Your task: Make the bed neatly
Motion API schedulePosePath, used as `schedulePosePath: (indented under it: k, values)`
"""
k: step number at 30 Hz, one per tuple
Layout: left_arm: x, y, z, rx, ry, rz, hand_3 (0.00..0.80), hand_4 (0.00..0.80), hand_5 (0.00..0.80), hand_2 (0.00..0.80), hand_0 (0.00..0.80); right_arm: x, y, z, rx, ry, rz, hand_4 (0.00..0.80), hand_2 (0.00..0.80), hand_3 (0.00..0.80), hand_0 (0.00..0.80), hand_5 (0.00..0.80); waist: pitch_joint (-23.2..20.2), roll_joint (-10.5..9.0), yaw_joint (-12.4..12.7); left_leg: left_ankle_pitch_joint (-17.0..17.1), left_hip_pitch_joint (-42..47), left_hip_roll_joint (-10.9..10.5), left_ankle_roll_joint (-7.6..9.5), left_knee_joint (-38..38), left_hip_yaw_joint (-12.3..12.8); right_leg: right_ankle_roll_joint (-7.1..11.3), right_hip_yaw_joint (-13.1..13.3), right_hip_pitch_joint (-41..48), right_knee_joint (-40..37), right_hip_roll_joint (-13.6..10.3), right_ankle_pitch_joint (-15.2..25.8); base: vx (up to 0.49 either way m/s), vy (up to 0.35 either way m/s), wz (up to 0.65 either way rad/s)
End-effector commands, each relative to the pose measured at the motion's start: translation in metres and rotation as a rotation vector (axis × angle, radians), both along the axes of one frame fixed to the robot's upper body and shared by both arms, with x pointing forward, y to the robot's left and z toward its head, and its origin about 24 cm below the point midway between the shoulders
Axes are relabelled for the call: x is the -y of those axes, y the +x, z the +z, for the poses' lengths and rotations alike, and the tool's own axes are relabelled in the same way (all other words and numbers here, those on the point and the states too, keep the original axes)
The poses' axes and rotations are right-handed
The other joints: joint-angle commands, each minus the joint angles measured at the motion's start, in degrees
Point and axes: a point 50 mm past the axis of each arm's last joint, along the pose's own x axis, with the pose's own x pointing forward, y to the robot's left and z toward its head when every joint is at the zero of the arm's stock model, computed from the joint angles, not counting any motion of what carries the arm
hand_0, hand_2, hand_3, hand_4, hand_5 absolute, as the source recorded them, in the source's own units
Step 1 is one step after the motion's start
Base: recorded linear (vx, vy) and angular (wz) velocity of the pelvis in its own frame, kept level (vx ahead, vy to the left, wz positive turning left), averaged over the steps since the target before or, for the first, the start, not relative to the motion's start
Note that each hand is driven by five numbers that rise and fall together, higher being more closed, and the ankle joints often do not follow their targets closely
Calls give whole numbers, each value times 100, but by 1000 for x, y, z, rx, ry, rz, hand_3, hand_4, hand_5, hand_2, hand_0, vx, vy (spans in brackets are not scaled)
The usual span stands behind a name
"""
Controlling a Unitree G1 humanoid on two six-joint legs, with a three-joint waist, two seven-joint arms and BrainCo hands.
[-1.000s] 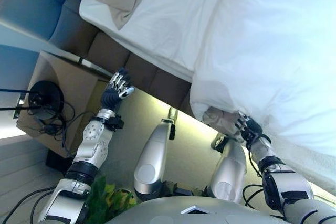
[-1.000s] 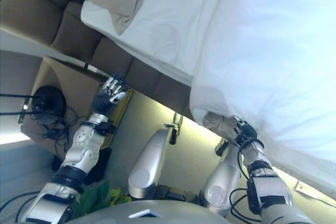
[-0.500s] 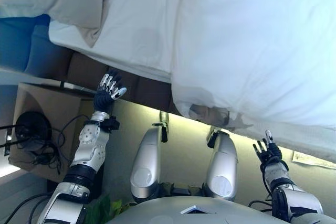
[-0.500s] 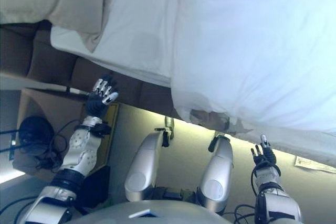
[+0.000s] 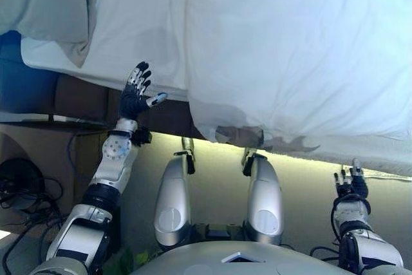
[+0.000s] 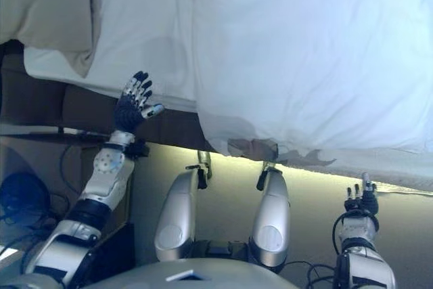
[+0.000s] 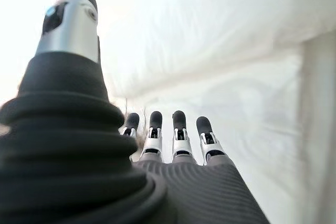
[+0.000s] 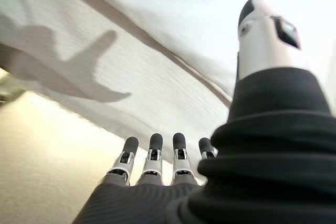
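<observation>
A white duvet (image 5: 302,49) covers most of the bed, and its near corner (image 5: 225,134) hangs over the bed's edge. To its left lies the bare white sheet (image 5: 132,30), with a beige pillow (image 5: 42,1) at the far left. My left hand (image 5: 135,91) is raised, open, fingers spread, at the sheet's near edge. My right hand (image 5: 349,183) is open too, low at the right, just below the duvet's hanging edge and holding nothing. The left wrist view shows straight fingers (image 7: 178,135) before white cloth. The right wrist view shows straight fingers (image 8: 152,153) under the duvet's hem (image 8: 157,51).
The bed's dark brown padded side (image 5: 84,98) runs under the sheet. A wooden bedside table (image 5: 38,159) with dark cables stands at the lower left. Beige carpet (image 5: 302,185) lies along the bed's side.
The camera has swung, shifting the whole scene. My right hand has moved away from the duvet's corner and out to the right, open. My left hand has moved to the sheet's edge.
</observation>
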Motion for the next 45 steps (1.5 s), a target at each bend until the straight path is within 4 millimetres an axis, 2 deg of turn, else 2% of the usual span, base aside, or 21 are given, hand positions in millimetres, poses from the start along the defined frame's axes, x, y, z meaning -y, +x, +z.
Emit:
schedulePosePath:
  k: [1,6,9,14,20,23,27,32,34,35,37,38,39,45]
  values:
    - [7,7,22,110,17,-6,0,0,0,0,0,27,-32,8,29,-20,-220,0,0,0,0,0,90,-12,-220,165,-138,287,-304,112,-272,417,185,383,-207,-335,305,2,-10,-6]
    - [19,11,25,121,64,-31,0,0,0,0,0,29,-36,8,59,-14,-250,0,0,0,0,0,170,-79,-369,87,-230,266,-250,245,-114,387,285,256,-111,-342,333,-5,10,-1]
    - [35,17,29,175,177,-8,0,0,0,0,0,30,-32,11,75,-28,-245,0,0,0,0,0,229,-115,-466,62,-308,229,-207,316,-33,362,378,143,-35,-357,349,-20,20,-7]
    - [65,30,50,399,497,128,0,0,0,0,0,28,-15,17,98,-44,-197,0,0,0,0,0,244,-251,-632,98,-567,197,-160,317,58,383,484,-180,-14,-318,395,-24,-5,-10]
    - [84,42,72,550,772,214,0,0,0,0,0,24,6,26,118,-49,-188,0,0,0,0,0,244,-282,-747,87,-790,183,-149,373,64,354,571,-517,89,-288,378,1,-2,-8]
    - [87,49,78,565,868,303,0,0,0,0,0,20,20,33,137,-65,-159,0,0,0,0,0,244,-296,-856,67,-926,211,-141,459,47,325,665,-748,215,-238,338,15,27,-11]
    - [82,58,81,564,981,427,0,0,0,0,0,16,29,38,155,-86,-137,0,0,0,0,0,244,-325,-956,11,-1090,258,-135,598,42,285,753,-1012,383,-216,289,14,3,-5]
    - [81,67,71,496,1184,470,0,0,0,0,0,17,32,45,171,-116,-157,0,0,0,0,0,244,-323,-1106,27,-1248,312,-134,652,87,245,868,-1314,582,-183,230,12,-2,-2]
    - [83,70,67,470,1200,482,0,0,0,0,0,20,34,50,180,-132,-167,0,0,0,0,0,244,-309,-1187,-73,-1223,309,-189,657,70,275,949,-1348,659,-152,79,44,9,-2]
    - [83,72,67,463,1200,489,0,0,0,0,0,22,33,52,185,-140,-172,0,0,0,0,0,244,-303,-1215,63,-1324,312,-146,632,135,231,936,-1471,647,-165,184,14,34,1]
    - [83,74,66,442,1190,498,0,0,0,0,0,27,31,56,191,-160,-179,0,0,0,0,0,244,-262,-1280,67,-1371,319,-149,646,172,212,996,-1590,721,-164,152,23,59,1]
    - [83,74,64,421,1184,498,0,0,0,0,0,30,29,56,187,-171,-183,0,0,0,0,0,244,-235,-1306,-79,-1305,320,-203,696,131,246,1060,-1561,815,-144,-10,108,64,-6]
    - [83,75,63,412,1179,498,0,0,0,0,0,31,29,58,189,-175,-184,0,0,0,0,0,244,-222,-1321,-88,-1322,322,-204,713,137,242,1082,-1599,849,-142,-29,108,54,-12]
    - [83,80,58,315,1194,470,0,0,0,0,0,33,37,65,199,-190,-170,0,0,0,0,0,244,-174,-1385,-122,-1515,356,-182,834,163,182,1190,-1918,1046,-127,-91,5,22,-7]
